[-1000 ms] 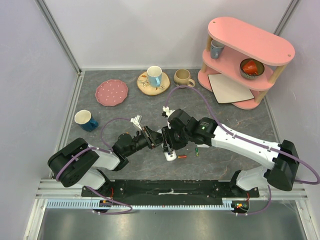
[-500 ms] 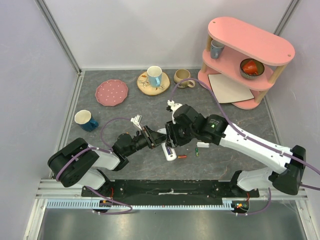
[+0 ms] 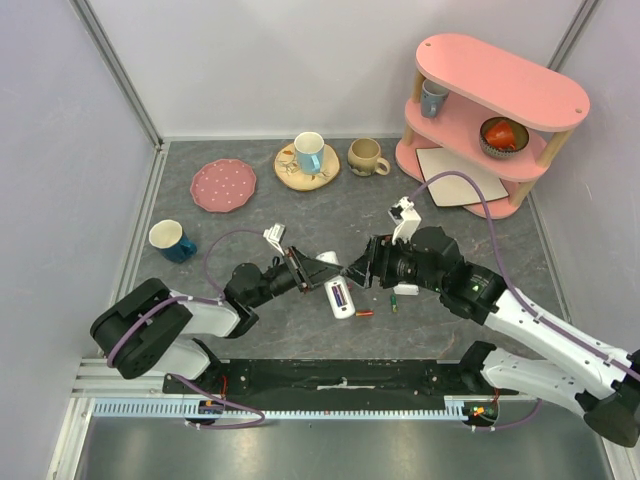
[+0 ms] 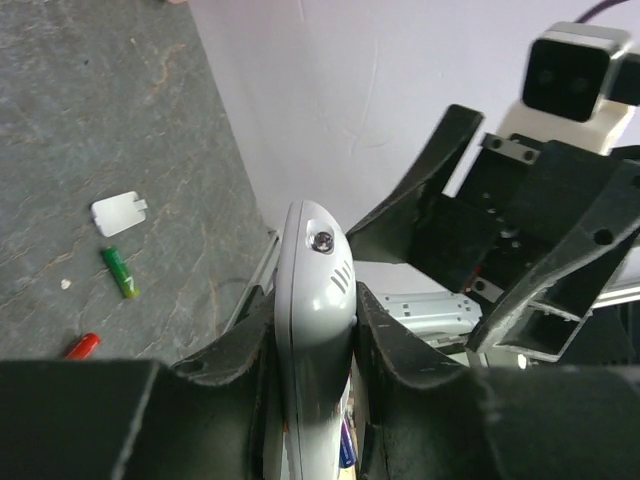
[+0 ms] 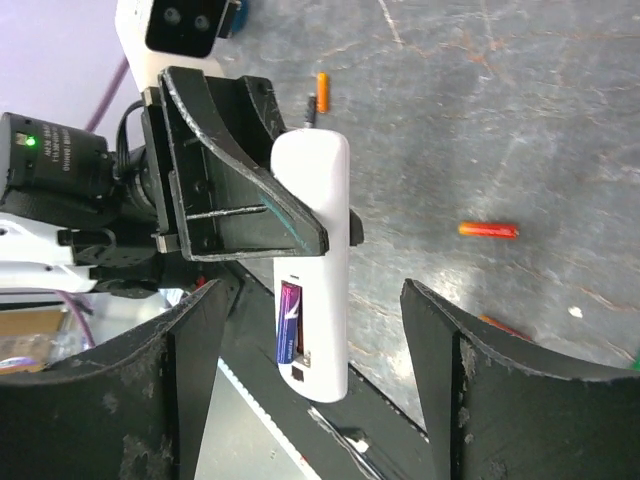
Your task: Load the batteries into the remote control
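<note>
My left gripper [image 3: 320, 270] is shut on the white remote control [image 3: 340, 298], gripping its upper end edge-on in the left wrist view [image 4: 315, 300]. The right wrist view shows the remote [image 5: 312, 250] with its back compartment open and a blue-purple battery [image 5: 289, 322] seated in it. My right gripper [image 3: 363, 273] is open and empty, just right of the remote and apart from it. A red-orange battery [image 3: 364, 313] and a green battery [image 3: 393, 303] lie on the table by the remote. The white battery cover [image 3: 405, 290] lies beside them.
A blue mug [image 3: 172, 240] stands at the left, a pink dotted plate [image 3: 223, 185] behind it. A mug on a wooden saucer [image 3: 308, 155] and a beige mug [image 3: 366, 155] stand at the back. A pink shelf [image 3: 495, 120] fills the back right.
My right gripper has pulled back to the right, away from the remote, and stands open. My left gripper still holds the remote in about the same place.
</note>
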Controlling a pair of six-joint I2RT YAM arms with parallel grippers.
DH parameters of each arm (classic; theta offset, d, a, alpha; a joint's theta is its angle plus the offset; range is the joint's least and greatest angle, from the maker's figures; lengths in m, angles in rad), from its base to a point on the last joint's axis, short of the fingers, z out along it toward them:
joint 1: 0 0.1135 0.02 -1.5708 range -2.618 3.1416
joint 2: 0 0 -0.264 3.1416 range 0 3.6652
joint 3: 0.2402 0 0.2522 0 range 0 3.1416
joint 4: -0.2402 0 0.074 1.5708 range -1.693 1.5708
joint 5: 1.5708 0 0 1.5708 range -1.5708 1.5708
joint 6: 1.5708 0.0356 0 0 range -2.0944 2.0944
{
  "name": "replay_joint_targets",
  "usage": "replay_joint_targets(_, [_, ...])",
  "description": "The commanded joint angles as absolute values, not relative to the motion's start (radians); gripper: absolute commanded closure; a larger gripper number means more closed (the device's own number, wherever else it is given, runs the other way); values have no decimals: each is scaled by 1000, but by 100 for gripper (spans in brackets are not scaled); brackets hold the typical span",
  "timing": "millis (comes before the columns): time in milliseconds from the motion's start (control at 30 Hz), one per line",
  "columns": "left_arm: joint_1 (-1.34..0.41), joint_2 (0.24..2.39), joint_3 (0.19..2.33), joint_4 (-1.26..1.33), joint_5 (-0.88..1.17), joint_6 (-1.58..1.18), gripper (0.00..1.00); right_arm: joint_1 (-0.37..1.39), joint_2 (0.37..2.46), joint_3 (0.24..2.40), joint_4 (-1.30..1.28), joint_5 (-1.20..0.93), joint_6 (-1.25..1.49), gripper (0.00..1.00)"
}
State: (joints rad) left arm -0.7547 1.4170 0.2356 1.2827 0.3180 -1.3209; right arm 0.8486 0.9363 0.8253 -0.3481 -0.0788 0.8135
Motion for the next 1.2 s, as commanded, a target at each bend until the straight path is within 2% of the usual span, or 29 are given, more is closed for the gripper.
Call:
replay_joint_targets(0, [-735, 1382, 276, 1664, 380, -1371, 98, 819, 891, 727, -83, -251, 873, 22])
replay_joint_targets(133, [-712, 1381, 273, 1664, 394, -1399, 98, 815, 882, 667, 47, -328, 908, 23])
replay_joint_targets(767, [-703, 1374, 321, 1664, 433, -1411, 98, 813, 917, 606, 60, -405, 884, 27])
replay_joint_targets(1167, [-696, 1373, 311, 1666, 437, -1410, 98, 813, 917, 597, 29, -399, 876, 21])
